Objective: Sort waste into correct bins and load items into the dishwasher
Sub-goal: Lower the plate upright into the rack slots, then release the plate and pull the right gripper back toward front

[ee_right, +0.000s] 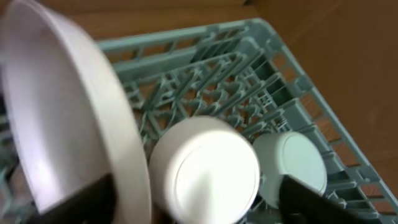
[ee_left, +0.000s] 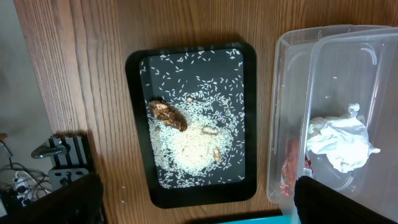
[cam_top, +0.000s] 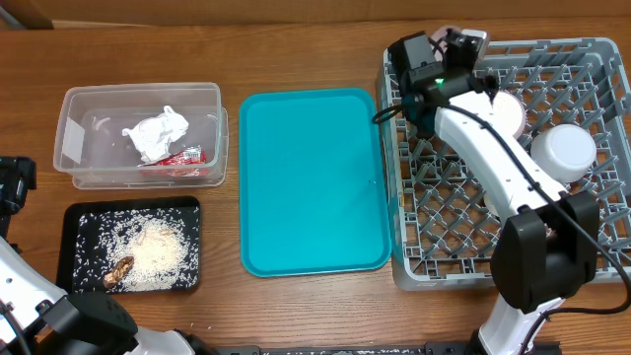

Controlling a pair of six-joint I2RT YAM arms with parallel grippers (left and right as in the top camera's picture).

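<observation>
In the clear tub (cam_top: pixel 79 148) lie a crumpled white napkin (cam_top: pixel 156 133) and a red wrapper (cam_top: pixel 182 158). White rice with brown scraps (cam_top: pixel 148 251) covers the black tray (cam_top: pixel 74 222). My left gripper (ee_left: pixel 199 190) hangs open above that tray (ee_left: pixel 140 124), with the tub (ee_left: pixel 292 93) to its right. My right gripper (cam_top: pixel 458 49) is over the far corner of the grey dish rack (cam_top: pixel 434 256). It (ee_right: pixel 199 199) stands open, its fingers either side of the rim of a large plate (ee_right: pixel 56 106) standing on edge. An upturned bowl (ee_right: pixel 205 168) and a small cup (ee_right: pixel 292 165) sit beside the plate.
A bare teal serving tray (cam_top: pixel 311 182) lies between the bins and the rack. The bowl (cam_top: pixel 508 113) and cup (cam_top: pixel 564 148) occupy the rack's far right part. My right arm (cam_top: pixel 493 158) stretches across the rack. A few rice grains (ee_left: pixel 121 186) lie on the wood.
</observation>
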